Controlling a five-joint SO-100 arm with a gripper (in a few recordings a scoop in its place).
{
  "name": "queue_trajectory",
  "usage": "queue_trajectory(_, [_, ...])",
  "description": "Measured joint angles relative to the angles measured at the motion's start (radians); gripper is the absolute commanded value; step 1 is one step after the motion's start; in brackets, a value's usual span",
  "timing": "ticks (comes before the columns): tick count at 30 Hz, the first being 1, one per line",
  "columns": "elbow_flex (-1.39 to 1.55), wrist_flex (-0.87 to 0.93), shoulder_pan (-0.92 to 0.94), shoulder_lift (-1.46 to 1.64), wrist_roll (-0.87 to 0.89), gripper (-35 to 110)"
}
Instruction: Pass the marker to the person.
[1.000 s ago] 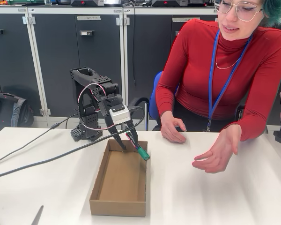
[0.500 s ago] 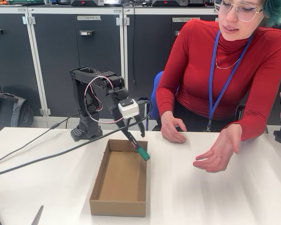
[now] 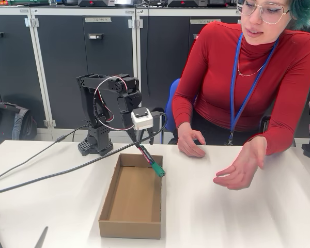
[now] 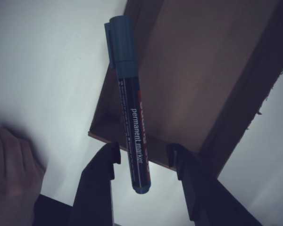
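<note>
Behind me stands a row of dark grey cabinets (image 3: 67, 67), and I sit on a white bench (image 3: 237, 222) near its far edge. In the fixed view my gripper (image 3: 144, 144) hangs above the far right corner of an open cardboard box (image 3: 132, 204) that lies on the bench. My fingers are open around the marker (image 3: 150, 160), which slants down and to the right from them, its green cap lowest, hanging over the box's right wall near that far corner. The person (image 3: 243, 77), in a red top with a blue lanyard, sits at the far edge to the right. One hand (image 3: 190, 140) rests on the bench near the far edge; the other hand (image 3: 243, 168) is held palm up above the bench, well apart from the marker's cap. A black cable (image 3: 51, 175) crosses the bench at the left.

In the wrist view my gripper (image 4: 144, 162) shows two dark fingers with the marker (image 4: 129, 103) between them, the barrel reading "permanent marker", the cap pointing away over the box's (image 4: 188, 80) corner and wall. A hand (image 4: 12, 179) shows blurred at the lower left, resting on the bench (image 4: 42, 70)
</note>
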Motion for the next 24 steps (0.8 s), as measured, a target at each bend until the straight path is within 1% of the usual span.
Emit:
queue_trajectory(11, [0.000,-0.028,0.035,-0.135,0.064,23])
queue_trajectory(24, [0.000,-0.158,0.081,-0.169,0.032,22])
